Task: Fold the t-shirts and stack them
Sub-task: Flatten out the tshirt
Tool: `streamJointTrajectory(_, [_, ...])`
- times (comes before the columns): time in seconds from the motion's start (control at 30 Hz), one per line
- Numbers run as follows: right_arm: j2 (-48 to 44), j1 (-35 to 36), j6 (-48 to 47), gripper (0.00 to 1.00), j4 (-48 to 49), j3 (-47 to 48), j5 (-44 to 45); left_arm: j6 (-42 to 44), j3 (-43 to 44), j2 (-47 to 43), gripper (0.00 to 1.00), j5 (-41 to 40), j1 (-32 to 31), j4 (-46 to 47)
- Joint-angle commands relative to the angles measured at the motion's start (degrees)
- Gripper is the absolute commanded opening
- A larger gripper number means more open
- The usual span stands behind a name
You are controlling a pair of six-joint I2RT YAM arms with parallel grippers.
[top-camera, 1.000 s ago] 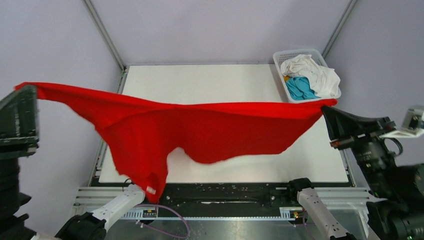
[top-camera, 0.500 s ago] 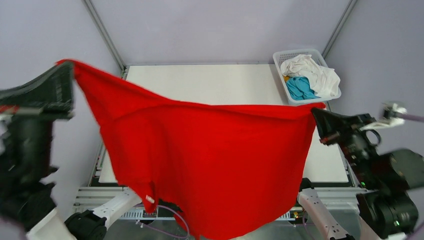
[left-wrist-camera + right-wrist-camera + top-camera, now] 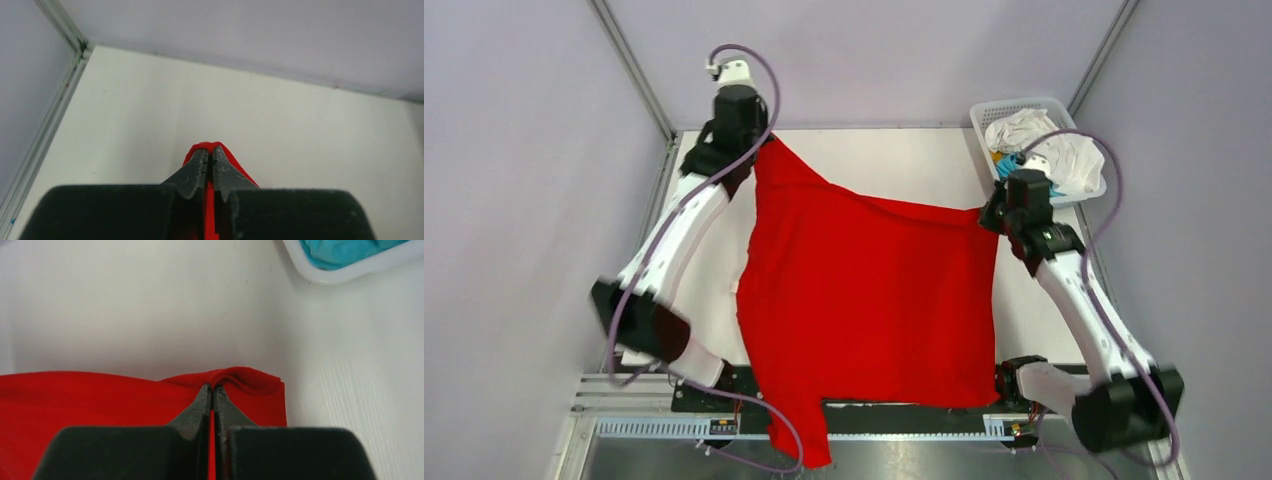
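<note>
A large red t-shirt [image 3: 864, 300] is held spread out above the white table [image 3: 904, 165], its lower part hanging past the near edge. My left gripper [image 3: 762, 150] is shut on the shirt's far left corner [image 3: 210, 147] at the back left of the table. My right gripper [image 3: 990, 215] is shut on its far right corner [image 3: 250, 377], close to the basket. A white t-shirt [image 3: 1049, 145] and a teal-blue t-shirt [image 3: 1007, 163] lie crumpled in the basket.
A white lattice basket [image 3: 999, 108] sits at the table's back right corner; its rim [image 3: 345, 272] shows just beyond my right gripper. Metal frame posts [image 3: 634, 70] rise at the back corners. Grey walls enclose the table.
Both arms swung down and forward from high near the camera to the table's far side. The red shirt went from hanging stretched in the air to being held spread out above the table.
</note>
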Motion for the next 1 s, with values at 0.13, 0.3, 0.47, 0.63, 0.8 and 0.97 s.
streamJointTrajectory(0.13, [23.9, -1.4, -0.4, 0.0, 16.7, 4.8, 1.1, -2.5, 13.7, 25.4, 0.0, 2.7, 4.9, -0.2])
streamJointTrajectory(0.3, [35.3, -2.0, -0.2, 0.0, 16.6, 12.1, 0.3, -3.9, 21.2, 35.7, 0.0, 3.7, 5.2, -3.1])
streamJointTrajectory(0.47, [40.7, -2.8, 3.0, 0.0, 16.9, 17.1, 2.0, -7.6, 20.1, 37.5, 0.0, 4.2, 6.5, 1.1])
streamJointTrajectory(0.63, [47.3, -3.6, 5.4, 0.02, 11.0, 26.1, 7.3, -11.9, 22.2, 40.8, 0.01, 7.1, 8.6, 4.7])
streamJointTrajectory(0.8, [53.9, -4.9, 7.3, 0.29, 5.2, 35.1, 6.7, -15.6, 37.0, 51.6, 0.31, 11.0, 9.8, 2.3])
streamJointTrajectory(0.97, [53.9, -4.9, 4.6, 0.8, 2.7, 38.6, 1.2, -17.7, 41.5, 52.2, 0.99, 18.2, 9.8, -0.7])
